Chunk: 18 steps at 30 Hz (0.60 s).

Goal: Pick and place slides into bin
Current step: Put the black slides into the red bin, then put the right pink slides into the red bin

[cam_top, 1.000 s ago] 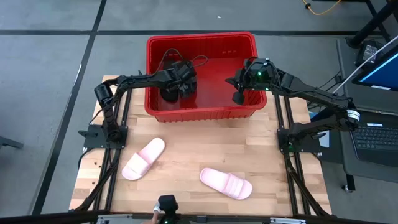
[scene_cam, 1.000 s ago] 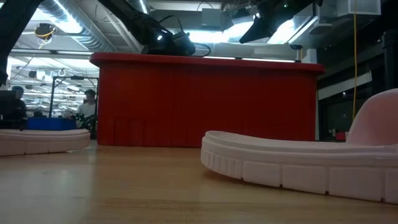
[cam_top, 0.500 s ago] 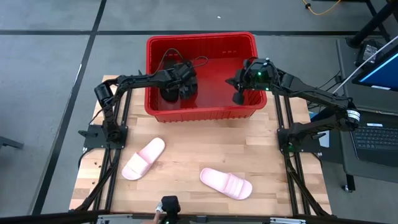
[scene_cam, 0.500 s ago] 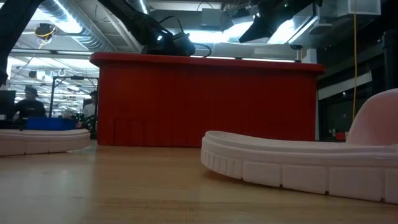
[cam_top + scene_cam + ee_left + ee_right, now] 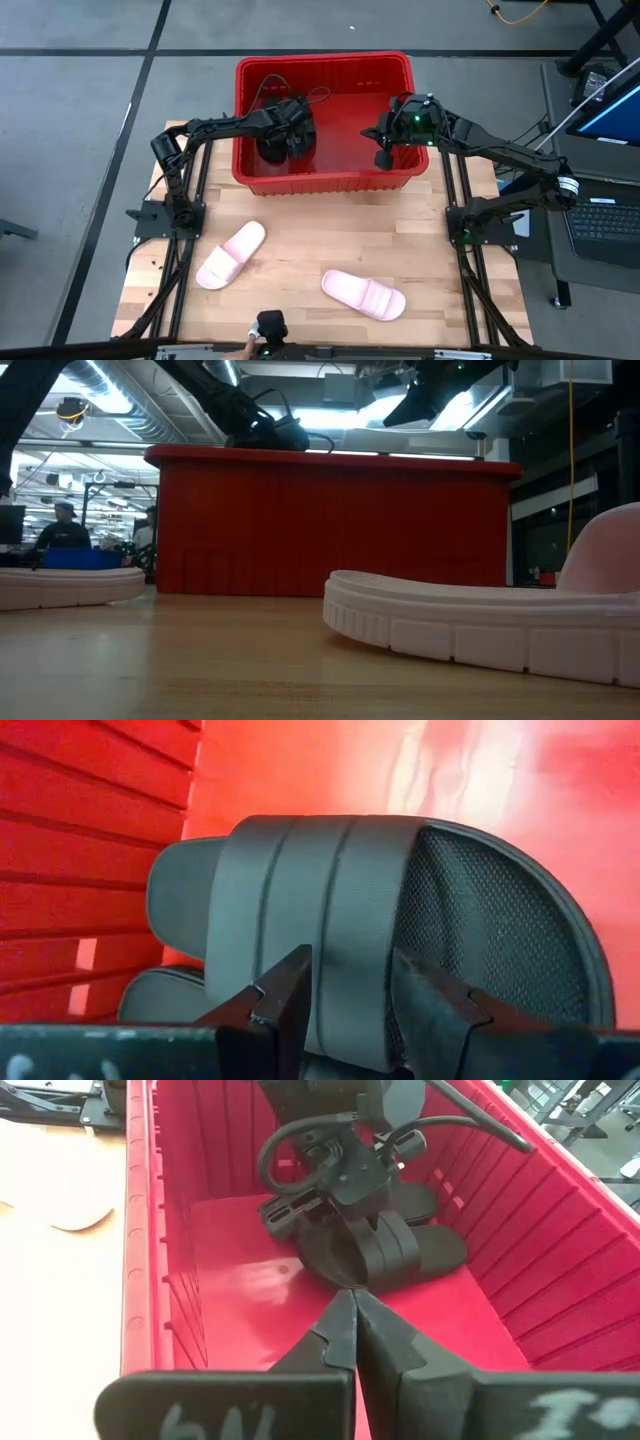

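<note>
Left hand (image 5: 345,995) is hanging released over the black wide-strap slide sandal (image 5: 400,910) inside the ribbed red plastic bin (image 5: 325,182), apparently depositing it; right hand (image 5: 352,1330) is waiting clenched, empty.

The left arm rises from its base at the left edge of the worktop, bends at the elbow near the far left corner and stretches toward the middle of the far edge. Its wrist tilts downward, and the left pincer (image 5: 288,140) points down with its two dark fingers (image 5: 283,1000) spread a little apart. The right arm comes up from its base at the right edge and reaches out to the right, bends sharply at the elbow and comes back left over the bin, wrist bent down. The right pincer (image 5: 383,157) hangs there with its fingers (image 5: 335,1330) pressed together, tips touching
</note>
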Each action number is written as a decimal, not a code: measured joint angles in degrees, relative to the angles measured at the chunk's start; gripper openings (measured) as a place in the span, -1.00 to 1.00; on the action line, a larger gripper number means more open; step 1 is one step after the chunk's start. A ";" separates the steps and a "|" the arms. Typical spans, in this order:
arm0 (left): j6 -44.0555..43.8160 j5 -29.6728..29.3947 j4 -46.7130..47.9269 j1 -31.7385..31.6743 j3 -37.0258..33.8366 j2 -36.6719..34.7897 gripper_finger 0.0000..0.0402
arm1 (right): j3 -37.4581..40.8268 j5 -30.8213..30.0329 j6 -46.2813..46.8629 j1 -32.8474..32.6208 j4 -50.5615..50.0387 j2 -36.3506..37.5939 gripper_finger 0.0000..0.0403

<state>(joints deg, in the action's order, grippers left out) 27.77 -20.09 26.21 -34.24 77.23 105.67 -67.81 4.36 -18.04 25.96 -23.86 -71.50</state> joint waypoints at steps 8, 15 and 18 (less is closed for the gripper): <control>-2.53 3.33 4.81 -0.02 0.82 0.00 -0.35 | 0.00 -0.01 -0.01 0.00 0.02 0.00 -0.97; -3.23 3.53 5.34 0.63 2.78 0.00 -0.35 | 0.00 -0.02 -0.01 0.00 0.02 0.00 -0.97; -3.19 3.55 6.29 1.60 4.34 0.00 -0.35 | -0.01 -0.02 -0.01 0.00 0.02 0.00 -0.97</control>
<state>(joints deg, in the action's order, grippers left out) 24.58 -16.53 32.50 -32.63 81.57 105.67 -67.82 4.34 -18.04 25.96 -23.83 -71.50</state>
